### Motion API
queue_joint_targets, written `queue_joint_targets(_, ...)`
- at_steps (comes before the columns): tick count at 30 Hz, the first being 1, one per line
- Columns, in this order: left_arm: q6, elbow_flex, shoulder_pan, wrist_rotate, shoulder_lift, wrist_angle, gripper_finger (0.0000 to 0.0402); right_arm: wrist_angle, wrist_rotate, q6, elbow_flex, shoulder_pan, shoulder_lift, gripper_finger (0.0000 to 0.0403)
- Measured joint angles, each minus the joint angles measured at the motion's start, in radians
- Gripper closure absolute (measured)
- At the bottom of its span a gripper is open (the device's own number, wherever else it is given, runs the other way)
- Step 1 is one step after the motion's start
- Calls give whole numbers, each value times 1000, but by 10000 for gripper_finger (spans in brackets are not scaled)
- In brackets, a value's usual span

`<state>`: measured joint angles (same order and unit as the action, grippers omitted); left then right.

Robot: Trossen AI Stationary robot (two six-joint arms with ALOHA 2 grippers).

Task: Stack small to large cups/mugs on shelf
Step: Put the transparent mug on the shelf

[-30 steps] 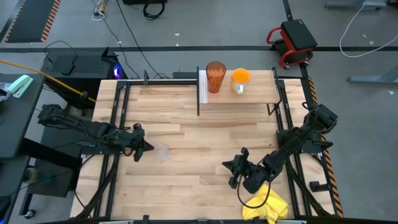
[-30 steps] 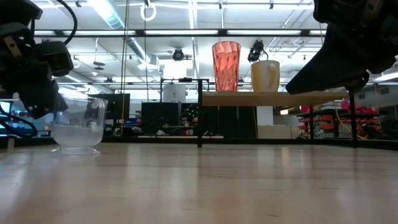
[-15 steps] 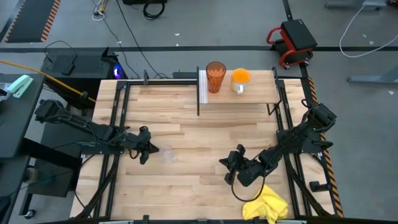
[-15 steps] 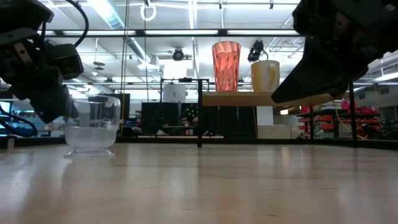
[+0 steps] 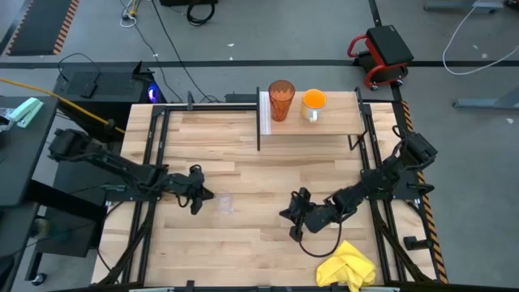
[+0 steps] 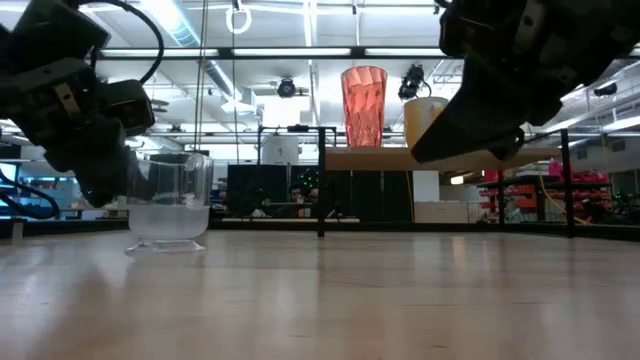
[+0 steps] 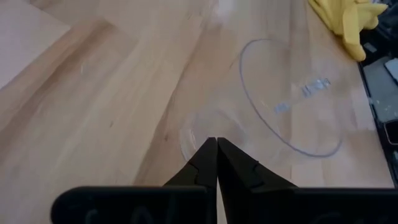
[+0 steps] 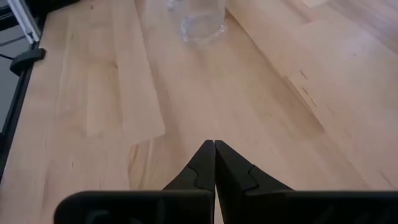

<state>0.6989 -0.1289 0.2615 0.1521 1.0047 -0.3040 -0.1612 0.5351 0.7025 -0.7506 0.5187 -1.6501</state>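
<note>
The cloth (image 5: 347, 270) lies at the near edge, beside the right arm and out of the job. The right gripper (image 5: 287, 215) hangs low over bare table (image 5: 243, 243) with its tips pressed together and holding nothing; it looks placed to meet the glass (image 5: 225, 203) from the side opposite the left arm. The left gripper (image 5: 208, 195) is also closed and empty, its tip right against the glass, which stands upright on the table well short of midway to the right gripper; closed tips set against a wall suggest a nudge rather than a lift. Farthest back, the shelf (image 5: 324, 126) carries the tumbler (image 5: 280, 100) by its white end panel and the orange cup (image 5: 313, 103) beside it, with board left free past the cup, presumably for the glass. The high view barely shows the glass; the low view gives its height and thick base, and the left wrist view looks down into its rim, while the right wrist view shows the clear table between that gripper and the glass.
</note>
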Motion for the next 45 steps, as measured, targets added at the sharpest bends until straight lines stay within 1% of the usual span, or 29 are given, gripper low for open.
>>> queue_joint_targets(6, -35, -27, -48, -55, 93, -67, 385, -35, -57, -12, 0, -50, -31, 395)
queue_joint_targets(9, -52, -52, -58, -71, 141, -86, 385, -118, -102, -50, 0, -79, -80, 395)
queue_joint_targets(13, -82, -95, -59, -78, 200, -88, 389, -239, -119, -131, -9, -106, -144, 394)
queue_joint_targets(16, -91, -123, -63, -80, 240, -88, 388, -294, -123, -183, -32, -116, -179, 394)
queue_joint_targets(20, -128, -150, -80, -80, 280, -88, 382, -351, -155, -254, -77, -123, -224, 391)
queue_joint_targets(26, -175, -160, -115, -78, 302, -81, 380, -362, -189, -338, -167, -123, -305, 364)
queue_joint_targets(30, -196, -160, -144, -78, 296, -53, 385, -359, -174, -358, -185, -117, -328, 346)
queue_joint_targets(35, -221, -161, -178, -78, 288, -3, 387, -310, -87, -349, -185, -101, -322, 339)
queue_joint_targets(37, -217, -161, -188, -78, 281, 42, 383, -309, -55, -348, -185, -88, -321, 340)
queue_joint_targets(41, -206, -161, -193, -74, 272, 104, 378, -382, -27, -351, -185, -75, -356, 341)
queue_joint_targets(45, -158, -160, -180, -74, 270, 153, 380, -509, -47, -371, -185, -92, -416, 341)
